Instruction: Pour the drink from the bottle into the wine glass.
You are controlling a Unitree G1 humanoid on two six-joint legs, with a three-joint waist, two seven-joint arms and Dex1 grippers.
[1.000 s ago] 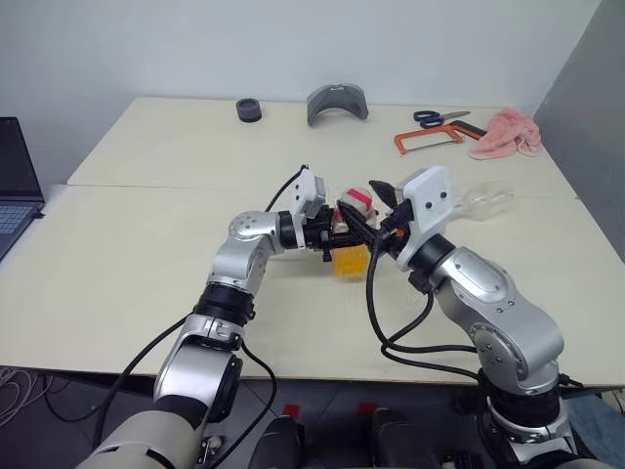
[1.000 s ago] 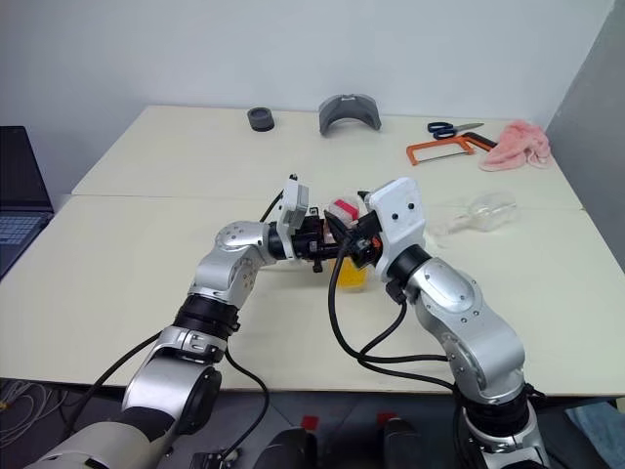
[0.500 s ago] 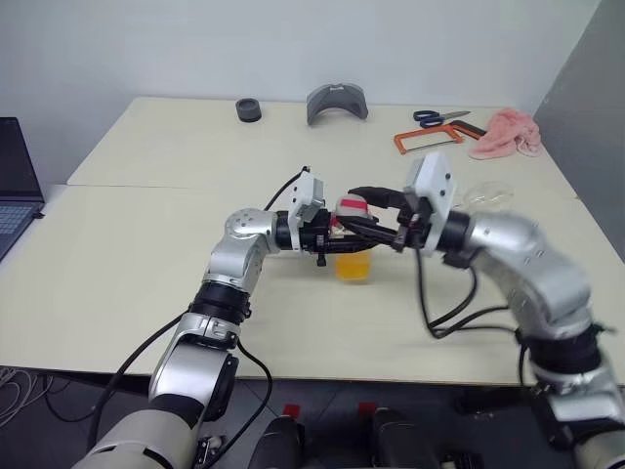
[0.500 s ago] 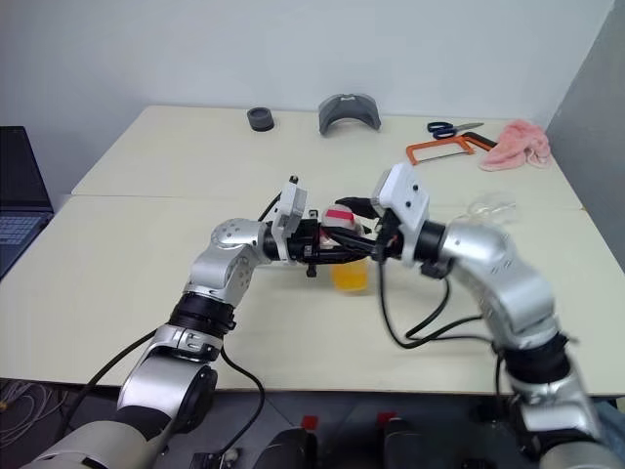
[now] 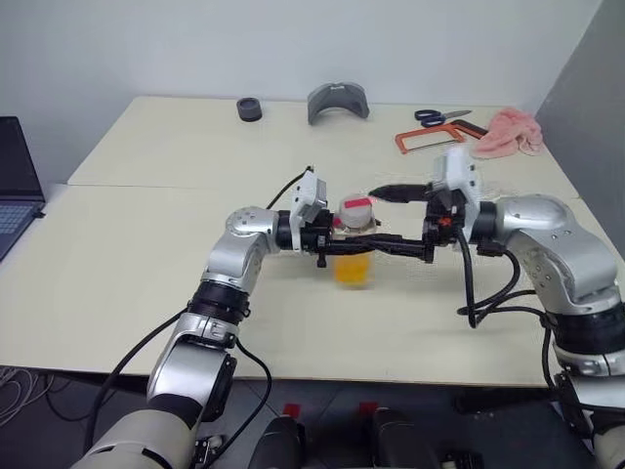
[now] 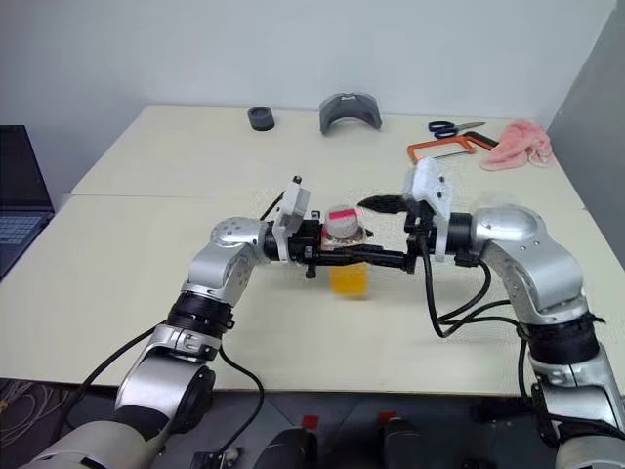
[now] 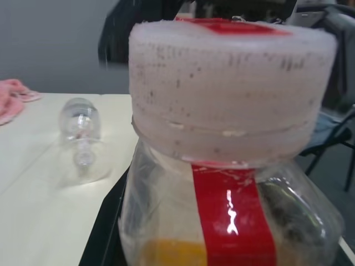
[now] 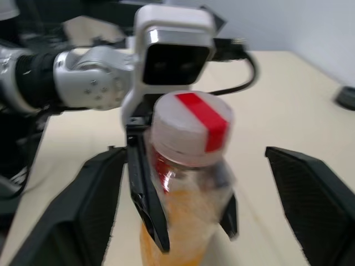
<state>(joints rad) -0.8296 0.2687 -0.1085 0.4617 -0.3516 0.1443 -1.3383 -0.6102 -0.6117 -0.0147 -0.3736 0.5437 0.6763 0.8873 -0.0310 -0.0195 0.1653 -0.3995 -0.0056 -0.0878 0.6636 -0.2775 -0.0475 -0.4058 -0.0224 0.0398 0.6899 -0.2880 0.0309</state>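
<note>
The cream surface (image 5: 146,244) spans most of the frame in the head views, with my two arms meeting near its centre. At the far left edge sits a dark laptop (image 5: 15,186). Along the back, toward the upper right, lie a pink cloth (image 5: 506,132), an orange-framed hacksaw (image 5: 427,140) and blue-handled scissors (image 5: 441,116); a grey curved piece (image 5: 338,101) and a small black ring (image 5: 248,108) sit at upper centre.

My left gripper (image 5: 337,238) reaches in from the left, its jaws clenched on the bottle (image 5: 354,249), which stands upright at the centre of the frame. My right gripper (image 5: 391,217) comes in level from the right with its jaws spread wide: one finger stretches past the cap on the far side, the other runs along the near side of the bottle, and in the right wrist view both stand clear of it.

The bottle has a whitish cap (image 8: 188,130) with a red strip across it and down the body. The drink (image 5: 353,268) fills its lower part, orange.

The wine glass (image 7: 82,136) lies on its side on the surface, in the left wrist view beyond the bottle, at the left of that frame, apart from both grippers.
</note>
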